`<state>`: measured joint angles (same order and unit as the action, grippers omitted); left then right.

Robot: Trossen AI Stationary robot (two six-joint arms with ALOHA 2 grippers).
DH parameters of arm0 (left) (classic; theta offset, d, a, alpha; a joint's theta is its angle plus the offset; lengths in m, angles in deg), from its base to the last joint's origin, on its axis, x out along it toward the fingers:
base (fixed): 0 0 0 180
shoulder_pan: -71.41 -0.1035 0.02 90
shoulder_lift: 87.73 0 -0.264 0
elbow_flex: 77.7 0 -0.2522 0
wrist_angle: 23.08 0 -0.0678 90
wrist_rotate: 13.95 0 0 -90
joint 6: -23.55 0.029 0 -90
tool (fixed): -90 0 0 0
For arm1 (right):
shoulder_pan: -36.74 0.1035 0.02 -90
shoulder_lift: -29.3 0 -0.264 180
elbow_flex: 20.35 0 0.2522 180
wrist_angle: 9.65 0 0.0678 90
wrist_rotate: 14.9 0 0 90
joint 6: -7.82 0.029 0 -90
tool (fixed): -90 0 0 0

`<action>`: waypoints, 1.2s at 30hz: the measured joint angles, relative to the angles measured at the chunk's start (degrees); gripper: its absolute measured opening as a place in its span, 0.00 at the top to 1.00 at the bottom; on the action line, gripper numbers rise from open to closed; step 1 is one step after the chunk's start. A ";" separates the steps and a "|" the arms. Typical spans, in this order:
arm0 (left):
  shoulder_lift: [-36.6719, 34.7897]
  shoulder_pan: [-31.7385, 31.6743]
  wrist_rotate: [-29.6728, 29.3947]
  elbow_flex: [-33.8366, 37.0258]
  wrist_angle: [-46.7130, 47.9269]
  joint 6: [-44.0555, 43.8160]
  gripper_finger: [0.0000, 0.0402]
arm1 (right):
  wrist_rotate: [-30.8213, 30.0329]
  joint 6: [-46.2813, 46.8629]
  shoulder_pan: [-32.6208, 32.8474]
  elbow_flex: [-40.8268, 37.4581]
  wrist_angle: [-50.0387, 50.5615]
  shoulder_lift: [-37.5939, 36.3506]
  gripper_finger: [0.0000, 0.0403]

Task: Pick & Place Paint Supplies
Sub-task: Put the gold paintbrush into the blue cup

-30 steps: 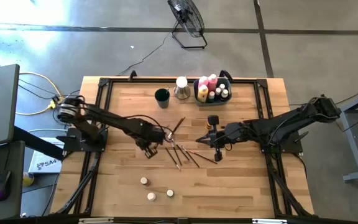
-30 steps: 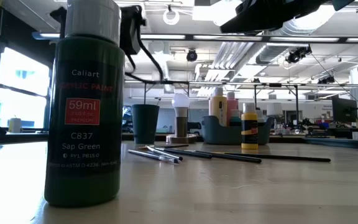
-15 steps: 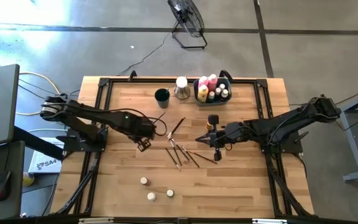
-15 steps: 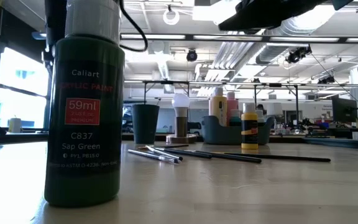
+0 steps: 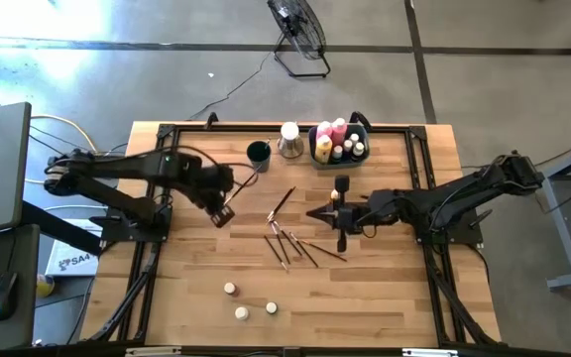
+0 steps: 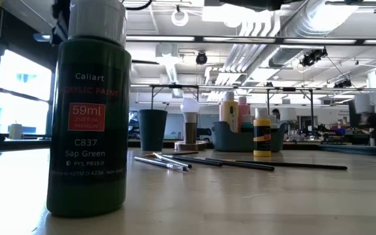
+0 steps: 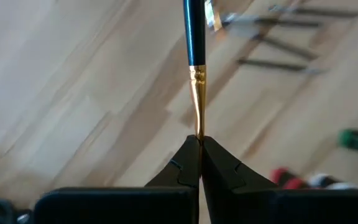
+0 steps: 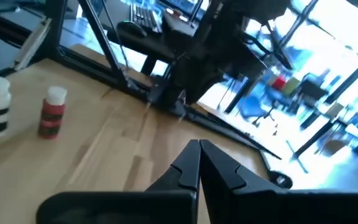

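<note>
My left gripper (image 5: 225, 213) hangs over the table's left half, shut on a thin brush (image 7: 195, 37) with a dark handle and a gold ferrule. My right gripper (image 5: 313, 212) is shut with nothing between its fingers (image 8: 199, 144) and points toward the table's left edge. It is beside a yellow bottle (image 5: 340, 188) that stands on its base. Several more brushes (image 5: 290, 241) lie flat on the wood at mid-table. Three white-capped bottles (image 5: 241, 311) stand near the front edge. One of them, a green bottle (image 6: 90, 111), is close up in the low view. My left gripper pinches the brush's thin golden bristle end (image 7: 197, 124) between its two fingertips. The fingers slant steeply down. The brush sticks out sideways, across the line of the fingers. Its dark handle (image 7: 194, 25) leaves the picture, so its far end does not show.
A grey-blue bin (image 5: 317, 149) with several bottles stands at the far edge, with a dark cup (image 5: 258, 153) and a white-topped jar (image 5: 289, 139) to its left. A black frame (image 5: 167, 134) borders the table. Bare wood lies at the near right.
My left gripper has risen and drawn back from the pile of brushes toward the table's left edge, staying shut. My right gripper has tipped from a slant to nearly level, fingertips toward the left edge, still shut.
</note>
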<state>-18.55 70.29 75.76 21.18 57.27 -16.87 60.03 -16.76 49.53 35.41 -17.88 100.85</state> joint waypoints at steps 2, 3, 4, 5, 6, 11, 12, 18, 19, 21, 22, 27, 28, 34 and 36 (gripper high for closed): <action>0.13 -1.54 2.91 -2.46 1.96 0.52 1.00 | 0.07 -2.84 0.00 0.00 -1.35 0.20 0.99; 0.34 -2.22 4.70 -3.60 2.00 0.85 1.00 | 0.01 -4.04 0.00 0.00 -1.99 0.58 0.99; 0.45 -2.85 6.46 -4.70 1.48 1.04 1.00 | -0.06 -5.16 0.00 0.00 -2.76 1.09 0.99; 0.61 -3.54 7.86 -5.51 1.35 1.06 1.00 | -0.15 -6.34 0.00 0.00 -3.41 1.77 0.99; 0.66 -4.19 9.00 -6.10 1.36 0.99 1.00 | -0.06 -7.67 0.00 0.00 -3.92 2.72 0.99; 0.62 -7.19 14.64 -7.68 -0.59 -0.48 1.00 | -2.31 -16.20 0.71 0.00 -11.60 10.28 0.99; 0.62 -7.56 15.03 -7.71 -0.57 -0.76 1.00 | -4.03 -18.55 1.02 0.00 -14.12 11.86 0.99; 1.84 -7.61 15.35 -7.82 -0.47 -2.52 1.00 | -7.35 -31.27 1.85 0.23 -32.21 19.81 0.98; 2.38 -7.49 16.16 -7.88 -0.48 -3.00 1.00 | -7.09 -32.33 1.84 0.71 -33.47 20.69 0.97; 3.18 -7.55 17.52 -7.78 -0.41 -3.47 1.00 | -7.06 -33.95 1.86 2.31 -33.54 22.26 0.94; 3.85 -7.55 18.08 -7.75 -0.48 -3.57 1.00 | -7.06 -34.47 1.84 3.41 -33.18 23.11 0.91; 6.30 -7.54 20.41 -7.79 -1.38 -3.68 1.00 | -6.45 -35.43 1.72 8.08 -29.43 26.29 0.74; 6.80 -7.51 20.52 -7.79 -1.76 -3.50 1.00 | -6.41 -35.36 1.70 8.71 -28.75 26.67 0.70; 7.87 -7.51 21.39 -7.83 -3.97 -3.35 1.00 | -5.66 -35.09 0.93 12.40 -27.37 29.55 0.54; 7.85 -7.51 22.17 -7.75 -4.07 -3.35 1.00 | -5.53 -35.12 0.40 13.85 -25.69 30.69 0.52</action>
<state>-10.70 62.78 97.93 13.43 53.20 -20.22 54.50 -51.88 49.93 49.26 -43.56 131.54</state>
